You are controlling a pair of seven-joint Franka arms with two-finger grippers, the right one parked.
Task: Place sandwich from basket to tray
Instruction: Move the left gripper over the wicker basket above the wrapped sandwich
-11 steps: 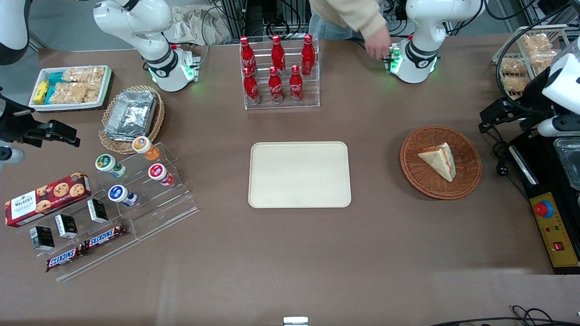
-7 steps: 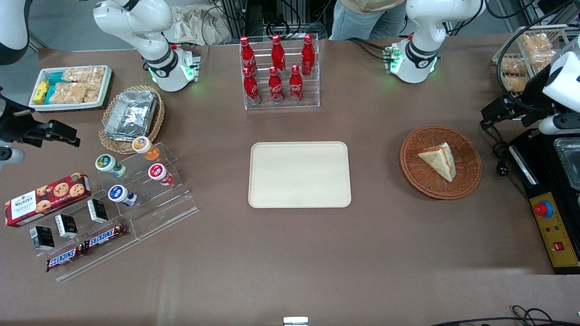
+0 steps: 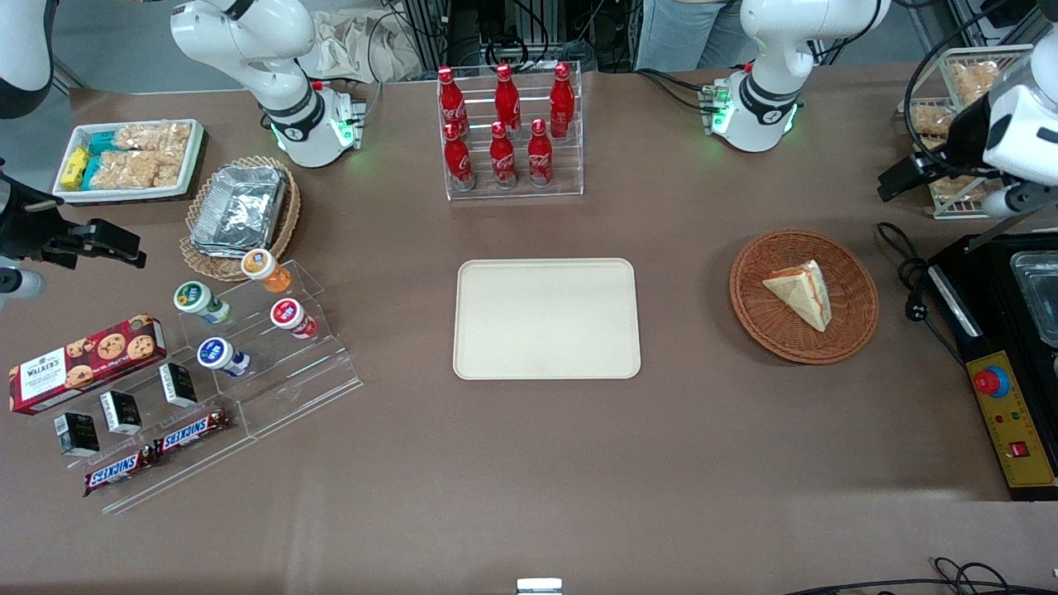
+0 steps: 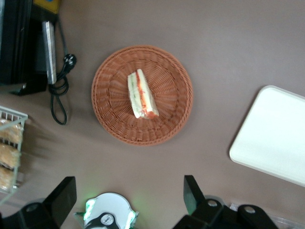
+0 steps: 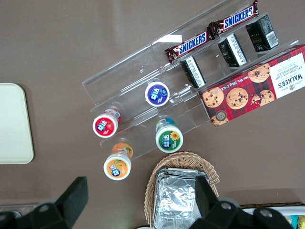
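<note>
Sandwich (image 3: 800, 292), a triangular white-bread wedge, is lying untouched in the round reddish-brown wicker basket (image 3: 855, 322) while the left gripper (image 4: 129, 200), jaws spread, is shifting high above the table's working-arm end, approach barely beginning.

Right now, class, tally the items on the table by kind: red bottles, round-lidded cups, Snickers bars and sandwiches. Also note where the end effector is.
Red bottles: 6
Round-lidded cups: 4
Snickers bars: 2
Sandwich, in the basket: 1
Total: 13
The end effector hangs open above the table, beside the basket.
</note>
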